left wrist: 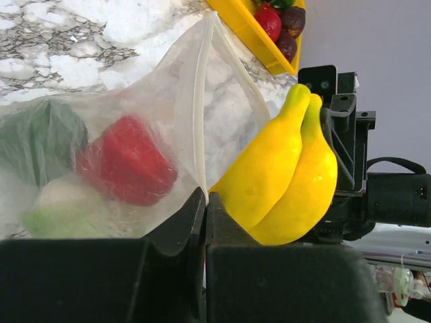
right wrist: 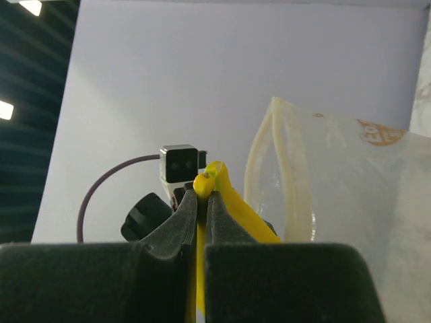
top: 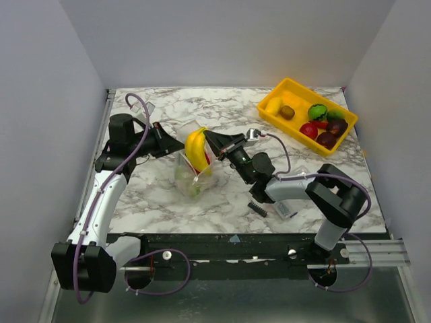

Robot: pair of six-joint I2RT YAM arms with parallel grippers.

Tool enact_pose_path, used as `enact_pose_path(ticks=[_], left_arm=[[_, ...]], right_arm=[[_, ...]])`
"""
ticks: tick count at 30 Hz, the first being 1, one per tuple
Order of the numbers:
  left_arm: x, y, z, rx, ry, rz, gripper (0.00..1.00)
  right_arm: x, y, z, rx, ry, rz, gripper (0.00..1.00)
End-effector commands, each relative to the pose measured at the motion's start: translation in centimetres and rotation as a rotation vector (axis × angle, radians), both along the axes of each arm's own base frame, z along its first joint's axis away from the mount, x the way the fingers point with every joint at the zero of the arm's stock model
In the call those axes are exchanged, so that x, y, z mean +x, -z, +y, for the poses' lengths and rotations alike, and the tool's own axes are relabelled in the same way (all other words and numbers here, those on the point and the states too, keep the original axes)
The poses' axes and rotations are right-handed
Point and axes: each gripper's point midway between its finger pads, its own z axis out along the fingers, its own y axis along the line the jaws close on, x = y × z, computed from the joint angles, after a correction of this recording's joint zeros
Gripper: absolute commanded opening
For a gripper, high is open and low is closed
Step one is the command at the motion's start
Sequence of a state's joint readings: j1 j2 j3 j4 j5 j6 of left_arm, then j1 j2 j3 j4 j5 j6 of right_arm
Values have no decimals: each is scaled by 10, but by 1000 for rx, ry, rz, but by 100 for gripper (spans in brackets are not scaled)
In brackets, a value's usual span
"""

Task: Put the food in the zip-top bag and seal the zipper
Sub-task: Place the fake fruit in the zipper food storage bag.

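Observation:
The clear zip-top bag (top: 190, 177) stands on the marble table with its mouth up. It holds a red piece (left wrist: 126, 161) and green pieces (left wrist: 40, 138). My left gripper (top: 176, 149) is shut on the bag's mouth edge, pinching the zipper strip (left wrist: 199, 114) in the left wrist view (left wrist: 205, 199). My right gripper (top: 211, 140) is shut on the stem of the yellow banana (top: 196, 149) and holds it over the bag's mouth. The banana (left wrist: 283, 182) hangs just beside the open edge. In the right wrist view the gripper (right wrist: 202, 196) pinches the banana's tip (right wrist: 205, 182), with the bag (right wrist: 337, 195) to the right.
A yellow tray (top: 281, 91) at the back right holds a kiwi (top: 287, 112), a green ball (top: 317, 112), red and dark purple pieces. A small black ridged piece (top: 256, 208) lies near the front edge. A small clear packet (top: 146, 108) lies beside it. Grey walls surround the table.

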State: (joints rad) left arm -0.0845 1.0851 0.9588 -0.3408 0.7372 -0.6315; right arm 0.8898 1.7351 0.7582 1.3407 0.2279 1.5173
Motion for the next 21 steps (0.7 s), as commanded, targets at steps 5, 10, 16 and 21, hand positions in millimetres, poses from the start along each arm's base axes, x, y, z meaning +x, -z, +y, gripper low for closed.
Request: enact_pose_path(ticks=[5, 10, 16, 21], left_arm=[[0, -11, -1, 21, 30, -84, 0], [-1, -11, 3, 47, 19, -111, 0], [0, -10, 13, 110, -35, -133, 0], [0, -2, 20, 150, -70, -111, 0]], right_arm=[[0, 40, 36, -335, -72, 70, 0], [9, 47, 47, -496, -62, 43, 0], [9, 62, 56, -578, -97, 41, 0], [9, 69, 41, -685, -49, 1, 0]])
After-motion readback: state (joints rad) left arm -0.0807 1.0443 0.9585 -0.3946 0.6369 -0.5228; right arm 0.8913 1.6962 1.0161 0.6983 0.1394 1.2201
